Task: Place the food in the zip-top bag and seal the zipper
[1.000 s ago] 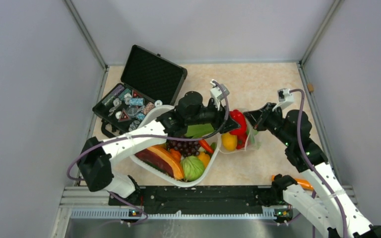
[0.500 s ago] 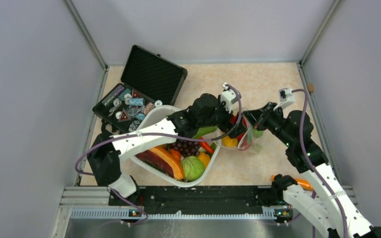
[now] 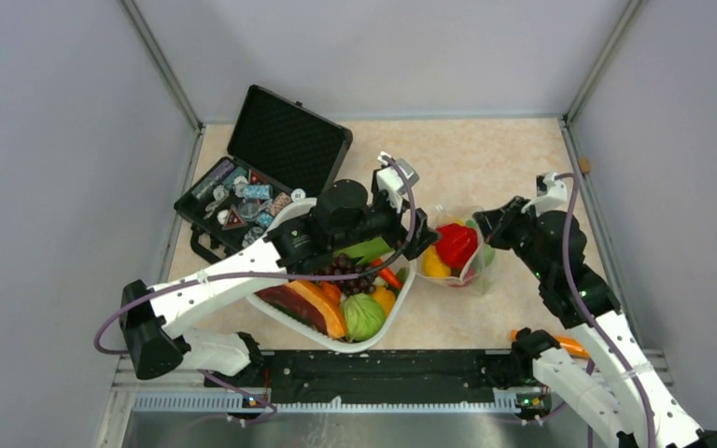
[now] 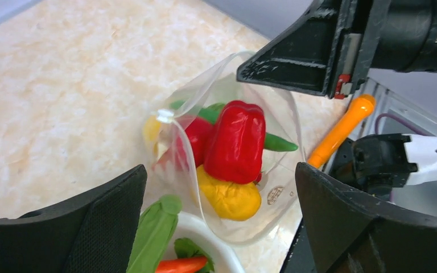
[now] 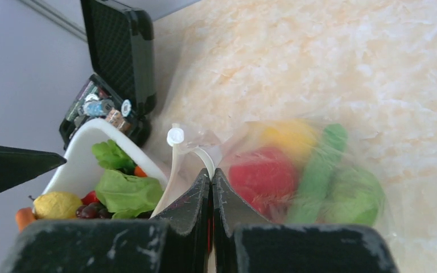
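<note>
While right tool (image 5: pixel 211 173) pinches zip-top bag (image 4: pixel 284 190), left tool (image 3: pixel 418 245) wide open beside food (image 4: pixel 236 139).

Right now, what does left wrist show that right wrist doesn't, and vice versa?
Left wrist only: the right claw seen from outside, at the rim of the zip-top bag; an orange carrot-like piece near the arm base.
Right wrist only: the open black case; a lemon and grapes in the white basket.
Both: the bag holding a red pepper, yellow piece and green pod; the zipper's white slider; part of that basket's rim.
</note>
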